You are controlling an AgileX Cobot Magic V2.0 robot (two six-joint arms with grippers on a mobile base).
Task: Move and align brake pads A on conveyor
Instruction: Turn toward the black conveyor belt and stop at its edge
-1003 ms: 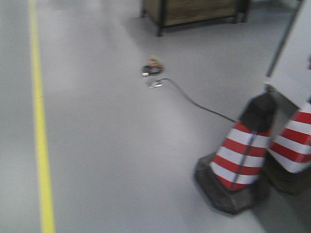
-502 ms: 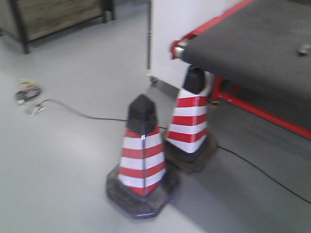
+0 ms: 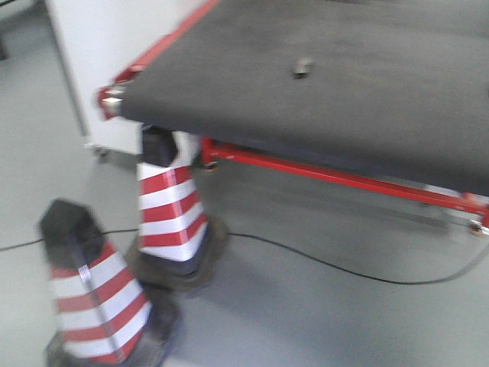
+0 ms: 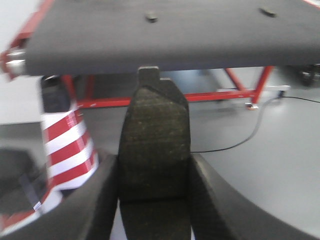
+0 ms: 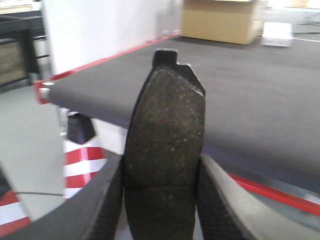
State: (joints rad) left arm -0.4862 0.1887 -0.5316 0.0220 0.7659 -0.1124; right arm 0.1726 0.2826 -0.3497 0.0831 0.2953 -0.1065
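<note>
We find the left gripper (image 4: 154, 200) clamped on a brake pad (image 4: 154, 150), which stands upright between its two fingers (image 4: 95, 205), end tab at twelve o'clock. The right gripper (image 5: 162, 200) likewise holds a second brake pad (image 5: 165, 145) upright, pinched on both sides, tab at twelve o'clock and a thin cross groove low on its face.

In both wrist views the held pads are off the conveyor (image 3: 367, 84), whose dark belt lies beyond them. In the front view one small dark pad (image 3: 302, 67) lies on the belt, at about one o'clock from picture centre. In the left wrist view two small dark pieces (image 4: 151, 18) (image 4: 268, 12) lie on the belt at twelve and one o'clock; they are too blurred to describe further.

Two red-and-white cones (image 3: 170, 206) (image 3: 92, 298) stand on the grey floor (image 3: 306, 321) at eight o'clock, the nearer-to-belt one under the conveyor's red-edged corner. A black cable (image 3: 344, 271) runs across the floor beneath the red frame (image 3: 321, 174).
</note>
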